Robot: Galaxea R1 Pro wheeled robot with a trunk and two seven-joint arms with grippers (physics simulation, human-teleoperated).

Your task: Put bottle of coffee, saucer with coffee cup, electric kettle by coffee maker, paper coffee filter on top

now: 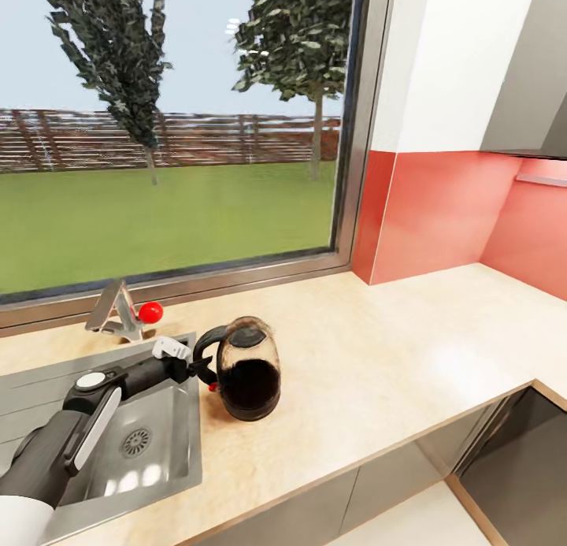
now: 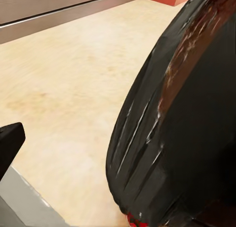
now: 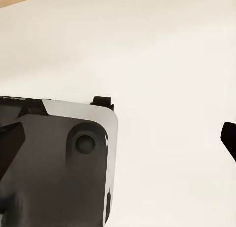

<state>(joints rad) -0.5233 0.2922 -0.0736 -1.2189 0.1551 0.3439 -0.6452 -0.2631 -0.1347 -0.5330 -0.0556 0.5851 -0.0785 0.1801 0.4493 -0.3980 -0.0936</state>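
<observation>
1. Head view: my left gripper (image 1: 198,366) is at the black loop handle of the electric kettle (image 1: 249,369), its fingers apparently closed around it. The kettle stands on the kitchen countertop (image 1: 378,349), just beside the sink (image 1: 47,377), near the faucet (image 1: 118,310).
2. Left wrist view: the kettle's dark body (image 2: 182,124) looms close over the tan countertop (image 2: 64,84); one black fingertip (image 2: 9,141) shows.
3. Right wrist view: two dark fingertips (image 3: 10,141) sit wide apart, holding nothing, over a pale floor (image 3: 167,65) and the robot's base (image 3: 59,168).
</observation>
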